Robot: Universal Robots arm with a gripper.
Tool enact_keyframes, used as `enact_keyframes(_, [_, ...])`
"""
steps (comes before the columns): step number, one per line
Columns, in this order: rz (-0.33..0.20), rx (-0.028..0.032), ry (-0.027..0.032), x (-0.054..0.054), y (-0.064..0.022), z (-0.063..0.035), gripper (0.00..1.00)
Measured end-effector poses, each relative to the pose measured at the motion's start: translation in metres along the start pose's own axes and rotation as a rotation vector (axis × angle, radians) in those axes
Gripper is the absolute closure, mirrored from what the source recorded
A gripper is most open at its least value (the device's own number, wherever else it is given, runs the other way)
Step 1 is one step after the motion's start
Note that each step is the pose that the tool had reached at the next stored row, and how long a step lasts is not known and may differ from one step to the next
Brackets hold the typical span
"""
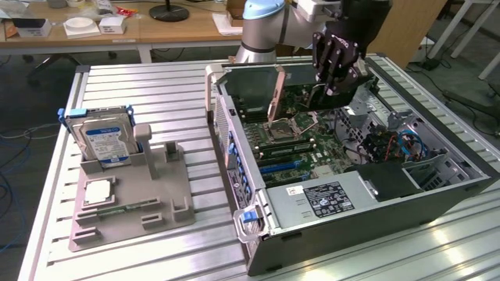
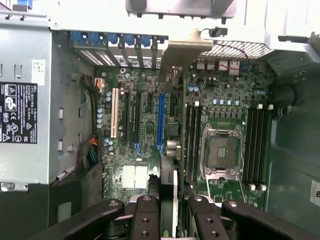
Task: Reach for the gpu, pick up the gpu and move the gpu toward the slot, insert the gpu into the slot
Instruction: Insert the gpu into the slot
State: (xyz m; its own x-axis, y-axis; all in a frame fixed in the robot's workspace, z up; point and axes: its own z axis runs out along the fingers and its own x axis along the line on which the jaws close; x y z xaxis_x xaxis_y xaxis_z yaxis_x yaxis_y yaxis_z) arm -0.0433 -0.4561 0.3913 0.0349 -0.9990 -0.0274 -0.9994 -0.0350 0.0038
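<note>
The gpu hangs edge-on between the gripper fingers, over the open computer case's motherboard; a thin dark card, upright; near the blue slot, not seated.

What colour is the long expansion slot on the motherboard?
Blue; the expansion slot shows best in the wrist view.

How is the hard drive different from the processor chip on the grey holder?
The hard drive stands upright; the processor chip lies flat. The hard drive is larger, with a blue label; the processor chip is small, square, plain silver. Both sit on the grey holder.
</note>
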Motion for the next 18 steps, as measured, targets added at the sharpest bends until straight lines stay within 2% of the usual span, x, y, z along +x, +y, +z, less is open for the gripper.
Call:
enact_keyframes(3, [0.0,0.0081,0.0003,-0.001,0.0015,0.0036,0.73])
enact_keyframes(7, [0.014,0.0147,0.0005,-0.001,0.0051,0.0085,0.73])
enact_keyframes(12, [0.026,0.0156,0.0006,-0.001,0.0112,0.0138,0.73])
enact_keyframes(18, [0.027,0.0156,0.0006,-0.001,0.017,0.0248,0.73])
